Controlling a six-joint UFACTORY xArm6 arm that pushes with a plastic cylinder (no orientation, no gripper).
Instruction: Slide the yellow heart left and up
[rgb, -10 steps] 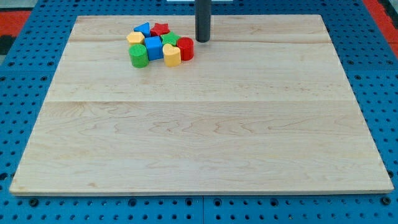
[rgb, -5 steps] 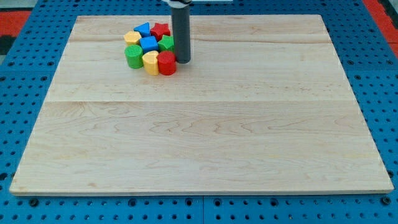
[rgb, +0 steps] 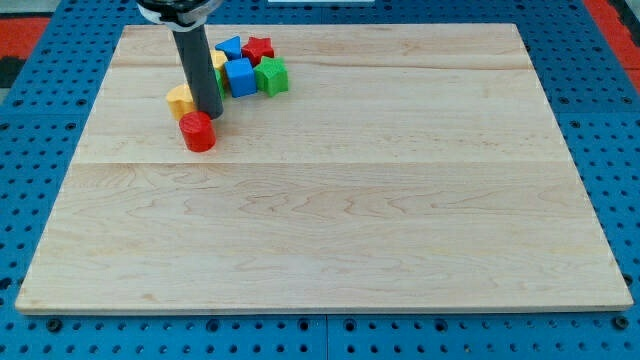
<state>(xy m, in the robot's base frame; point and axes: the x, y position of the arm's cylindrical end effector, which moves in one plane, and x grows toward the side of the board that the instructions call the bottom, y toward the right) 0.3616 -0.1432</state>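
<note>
One dark rod ends in my tip (rgb: 209, 112), without jaws, so no jaw state applies. Small yellow heart block (rgb: 180, 100) touches its left; red cylinder block (rgb: 198, 131) lies just below on the wooden board (rgb: 330, 220).

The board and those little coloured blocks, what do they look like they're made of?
The board looks like pale, unpainted wood: grain streaks and plank seams run across it. The red cylinder and blue cube carry solid, opaque colour with a slight sheen, possibly painted wood or plastic; the view cannot settle which.
</note>
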